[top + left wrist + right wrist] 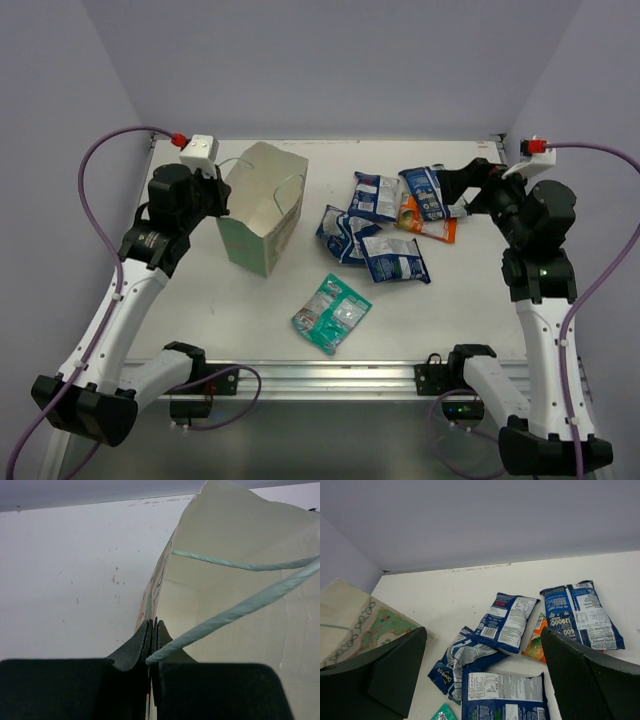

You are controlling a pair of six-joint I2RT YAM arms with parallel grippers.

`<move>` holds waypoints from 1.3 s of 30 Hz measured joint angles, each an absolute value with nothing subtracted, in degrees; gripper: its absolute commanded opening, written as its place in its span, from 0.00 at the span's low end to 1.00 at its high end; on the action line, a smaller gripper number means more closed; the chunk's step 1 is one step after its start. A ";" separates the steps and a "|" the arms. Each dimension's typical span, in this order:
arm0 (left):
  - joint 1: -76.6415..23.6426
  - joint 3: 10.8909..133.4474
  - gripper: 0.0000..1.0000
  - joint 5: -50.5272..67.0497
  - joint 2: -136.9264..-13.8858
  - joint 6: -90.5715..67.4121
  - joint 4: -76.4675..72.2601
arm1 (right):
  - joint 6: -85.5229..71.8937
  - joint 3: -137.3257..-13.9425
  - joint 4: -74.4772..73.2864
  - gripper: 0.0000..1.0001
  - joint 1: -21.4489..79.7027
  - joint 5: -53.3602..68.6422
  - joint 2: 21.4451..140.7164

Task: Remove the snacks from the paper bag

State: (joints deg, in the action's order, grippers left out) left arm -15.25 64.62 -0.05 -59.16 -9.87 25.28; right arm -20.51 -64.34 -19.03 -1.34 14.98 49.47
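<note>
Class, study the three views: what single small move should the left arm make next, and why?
Probably open the left gripper and release the paper bag: it is shut on the bag's wall, the visible inside looks empty, and six snacks already lie on the table.

The scene is lit brightly and evenly from above, so that only faint, soft shadows are cast on the white table (pixel 250 310) beside the paper bag (pixel 262 215) and under the snacks (pixel 385 225). A slight sheen is seen on the crinkled packets. The overhead view is rendered sharply, while the left gripper (pixel 152 630) and right gripper (pixel 484 632) are shown in the wrist views as dark, slightly soft masses.
</note>
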 measured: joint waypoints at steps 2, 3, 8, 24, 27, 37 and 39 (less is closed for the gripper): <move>-14.74 62.81 0.00 -0.25 -59.53 -10.57 24.34 | -19.14 -64.34 -19.33 0.99 -0.82 15.55 47.68; -14.46 61.98 0.00 -0.27 -59.83 -11.00 23.97 | -18.46 -64.34 -19.55 0.99 -0.67 15.79 46.87; -13.32 59.00 0.05 -0.99 -61.95 -12.36 20.95 | -15.75 -63.48 -19.90 0.99 1.56 16.01 42.63; -12.27 57.21 0.45 -5.02 -60.86 -11.77 20.60 | -13.30 -64.86 -23.99 0.99 3.86 16.08 40.53; -12.27 57.47 0.58 -5.21 -60.18 -10.81 21.58 | -13.28 -66.17 -24.05 0.99 4.12 16.10 40.97; -12.16 65.21 0.88 -4.01 -58.98 -6.90 26.85 | -12.60 -69.32 -25.89 0.99 5.50 15.84 42.57; -12.12 66.98 0.93 -3.09 -58.30 -5.74 28.42 | -12.49 -69.89 -26.24 0.99 5.67 15.81 43.16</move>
